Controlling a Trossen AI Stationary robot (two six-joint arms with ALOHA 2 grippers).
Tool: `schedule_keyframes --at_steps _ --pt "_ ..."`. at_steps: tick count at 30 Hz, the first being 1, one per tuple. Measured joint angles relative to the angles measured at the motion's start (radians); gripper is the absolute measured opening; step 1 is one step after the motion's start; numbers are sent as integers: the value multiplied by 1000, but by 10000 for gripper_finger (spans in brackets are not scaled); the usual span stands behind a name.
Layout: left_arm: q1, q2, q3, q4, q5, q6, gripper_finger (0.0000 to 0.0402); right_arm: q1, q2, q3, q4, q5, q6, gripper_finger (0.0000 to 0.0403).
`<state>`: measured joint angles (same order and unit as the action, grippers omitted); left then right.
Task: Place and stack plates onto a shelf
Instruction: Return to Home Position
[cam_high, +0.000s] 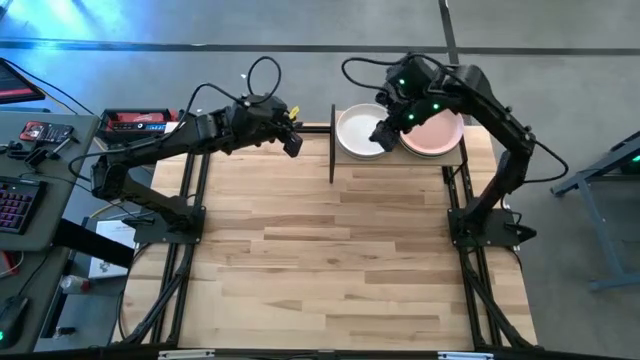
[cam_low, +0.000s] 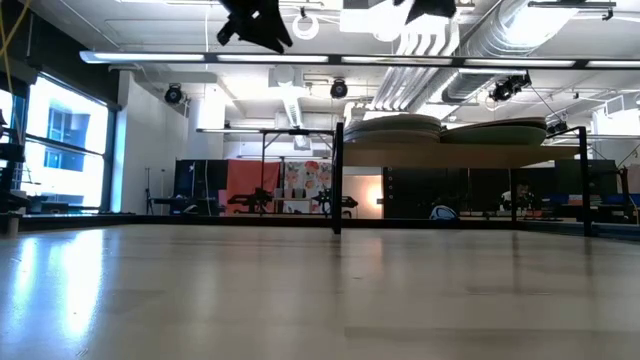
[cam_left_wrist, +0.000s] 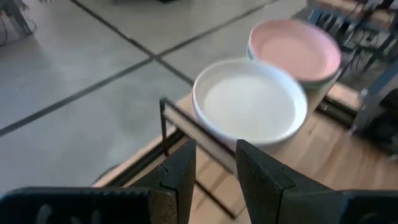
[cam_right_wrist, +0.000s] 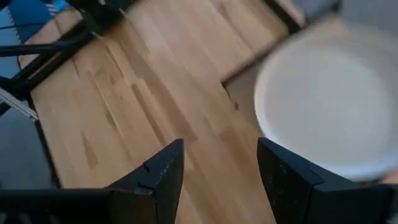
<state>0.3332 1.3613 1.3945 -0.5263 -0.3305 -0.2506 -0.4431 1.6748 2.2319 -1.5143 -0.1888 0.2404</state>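
The shelf (cam_high: 452, 158) is a small light-wood board on a black frame at the table's far edge. Two stacks of plates rest on it. The left stack is topped by a cream-white plate (cam_high: 356, 130) (cam_left_wrist: 249, 102) (cam_right_wrist: 329, 118), the right by a pink plate (cam_high: 436, 132) (cam_left_wrist: 295, 50). In the low view both stacks (cam_low: 395, 128) (cam_low: 500, 130) sit on the board (cam_low: 460, 155). My right gripper (cam_high: 384, 131) (cam_right_wrist: 221, 177) hovers open over the white plate's right rim. My left gripper (cam_high: 292, 141) (cam_left_wrist: 214, 177) is open, raised, just left of the shelf.
The slatted wooden tabletop (cam_high: 330, 250) stretches toward the near edge in front of the shelf. The shelf's black post (cam_high: 332, 140) (cam_left_wrist: 163, 124) stands between my left gripper and the plates. A desk with a keyboard and tools (cam_high: 30, 150) lies beyond the table's left edge.
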Motion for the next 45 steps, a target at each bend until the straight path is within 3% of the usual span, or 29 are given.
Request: schedule_keyframes --at_steps 3,7,16,26,32,38,45 --pt "-1 -1 0 17 11 -17 102 63 -14 4 65 40 -69 181" --pt "-28 -4 0 5 70 33 102 140 -61 -25 193 -7 -141 181" --pt "-233 -176 -141 -19 82 43 102 198 -246 -234 383 10 -170 181" --pt "-467 -515 -399 49 64 -13 102 198 -529 -674 799 -63 -119 181" --pt "-577 -675 -606 190 3 -25 102 198 -673 -938 1080 -112 -61 181" --pt "-642 -777 -825 372 -64 -25 102 208 -765 -1123 1248 -152 47 181" --pt "-691 -834 -1011 586 -67 43 102 290 -828 -1248 1391 -186 67 181"
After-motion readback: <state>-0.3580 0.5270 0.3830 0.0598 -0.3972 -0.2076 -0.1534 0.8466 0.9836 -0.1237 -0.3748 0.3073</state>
